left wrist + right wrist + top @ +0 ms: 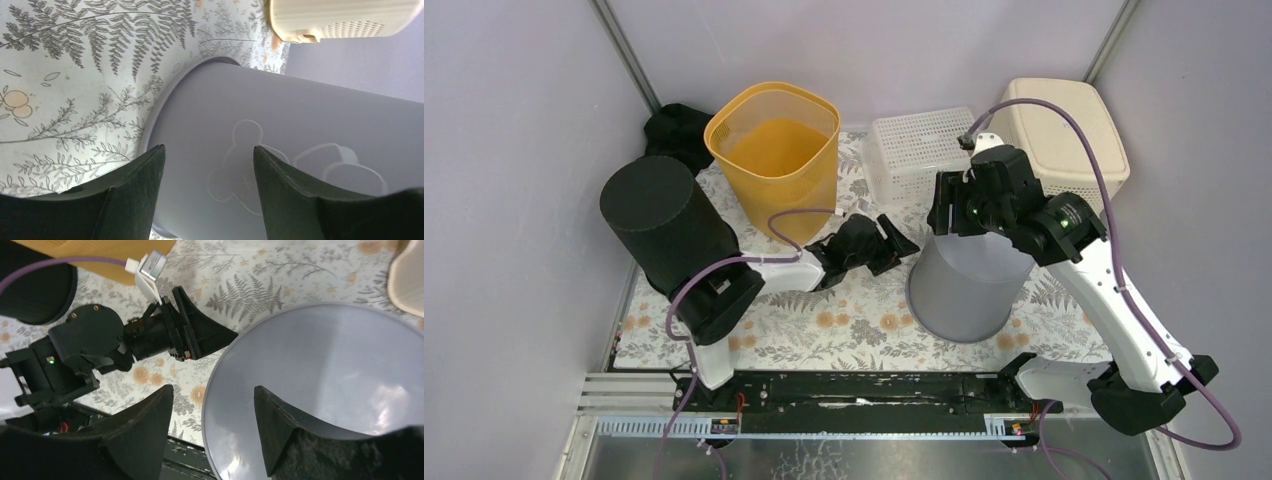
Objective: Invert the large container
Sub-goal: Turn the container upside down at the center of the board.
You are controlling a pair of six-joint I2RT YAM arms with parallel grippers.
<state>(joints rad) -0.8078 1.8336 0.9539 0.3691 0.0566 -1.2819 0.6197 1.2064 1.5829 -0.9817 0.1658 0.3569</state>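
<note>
The large container [969, 285] is a grey bin standing on the floral mat with its wide rim down and its flat closed base facing up. My left gripper [904, 245] is open just left of its wall, which fills the gap ahead of the jaws in the left wrist view [207, 150]; the container [300, 130] is not touched there. My right gripper [946, 215] hovers open over the left edge of the base. In the right wrist view [212, 390] one finger is over the grey base [325, 380] and the other over the mat, with nothing gripped.
A yellow basket [776, 150], a black bin [664, 225], a white mesh basket [919, 150] and a cream lidded bin [1069, 130] ring the mat [844, 320]. A black cloth [674, 130] lies at the back left. Side walls stand close.
</note>
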